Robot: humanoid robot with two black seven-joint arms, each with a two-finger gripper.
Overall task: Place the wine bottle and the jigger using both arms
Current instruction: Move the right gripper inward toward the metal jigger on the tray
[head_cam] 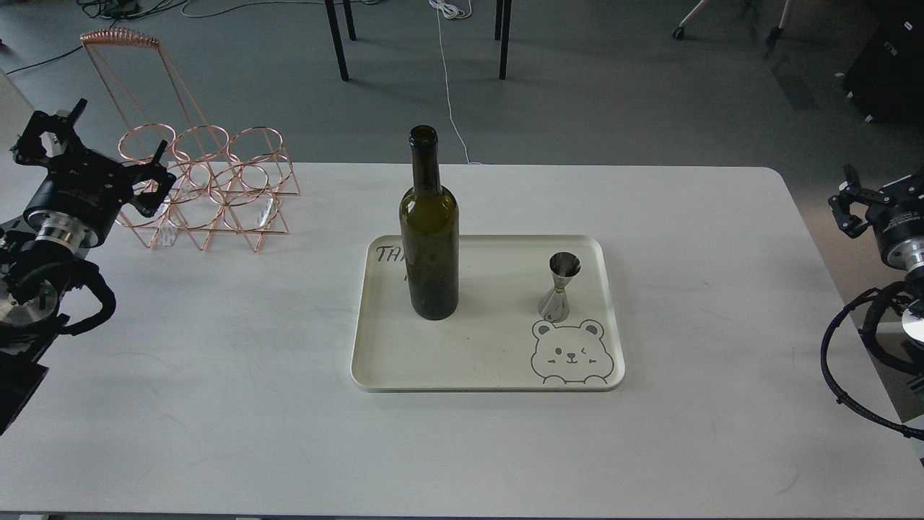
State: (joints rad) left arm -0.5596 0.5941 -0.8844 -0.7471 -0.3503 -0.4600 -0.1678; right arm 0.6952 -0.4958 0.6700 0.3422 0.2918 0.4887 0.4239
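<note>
The wine bottle (430,245), dark olive-green and uncapped, stands upright on the left half of a cream tray (476,368). On the tray's right half the steel jigger (559,287) stands upright, just above a printed bear. My left gripper (154,181) hovers at the table's far left edge, open and empty, well away from the bottle. My right gripper (847,203) is beyond the table's right edge, open with nothing between its fingers, far from the jigger.
A copper wire bottle rack (209,188) stands at the back left of the white table (216,404), right beside my left gripper. Table legs, cables and a chair base are on the floor behind the table.
</note>
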